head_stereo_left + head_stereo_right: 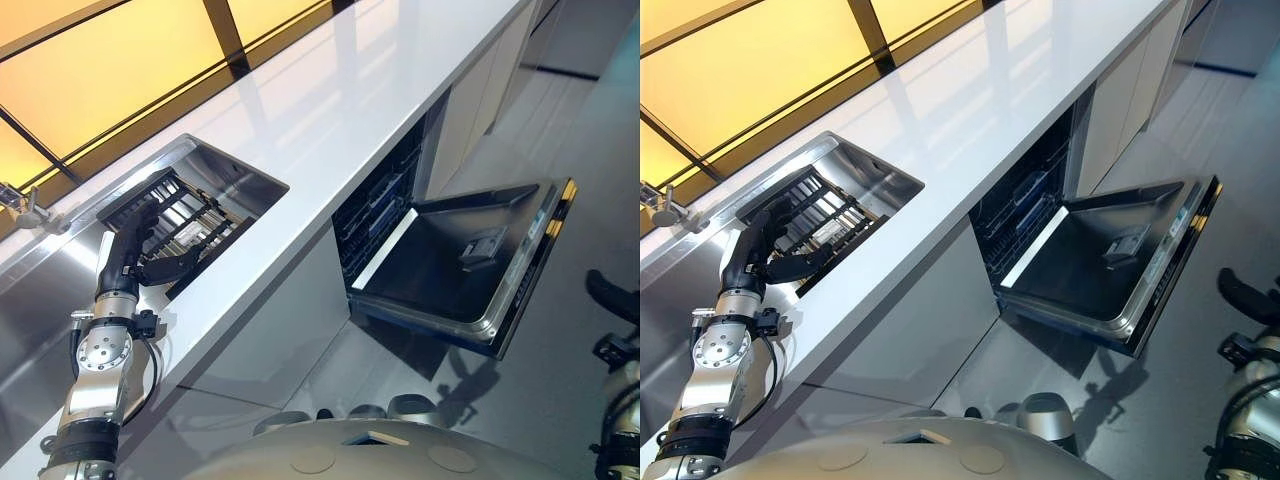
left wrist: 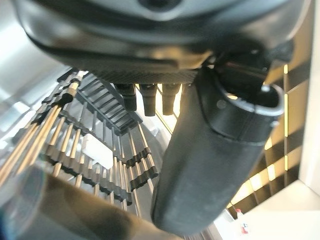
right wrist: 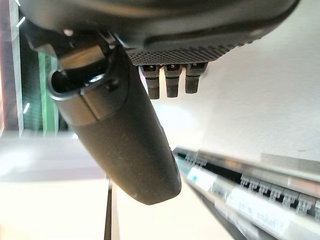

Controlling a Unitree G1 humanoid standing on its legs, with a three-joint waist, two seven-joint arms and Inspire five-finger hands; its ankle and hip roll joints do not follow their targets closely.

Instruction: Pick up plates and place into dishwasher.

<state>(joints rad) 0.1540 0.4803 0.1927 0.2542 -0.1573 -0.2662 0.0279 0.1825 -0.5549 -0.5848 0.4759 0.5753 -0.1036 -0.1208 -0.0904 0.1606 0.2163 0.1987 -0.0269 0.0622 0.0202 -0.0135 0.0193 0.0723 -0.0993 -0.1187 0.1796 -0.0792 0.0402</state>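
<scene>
A black dish rack (image 1: 190, 215) with parallel metal rods sits in the steel sink (image 1: 250, 178), set into the white counter. My left hand (image 1: 135, 245) hangs over the near end of the rack, open, with straight fingers (image 2: 145, 97) and the thumb (image 2: 215, 165) spread out, holding nothing. A pale patch (image 2: 92, 147) lies among the rods; I cannot tell what it is. The dishwasher (image 1: 385, 205) stands open under the counter, its door (image 1: 450, 260) folded down flat and its dark racks inside. My right hand (image 1: 612, 295) is low at the right, beyond the door, open and moving.
The white counter (image 1: 340, 110) runs from lower left to upper right. A tap (image 1: 25, 210) stands at the sink's far left. The lowered door juts out over the grey floor (image 1: 560, 400). White cabinet fronts (image 1: 480, 90) continue beyond the dishwasher.
</scene>
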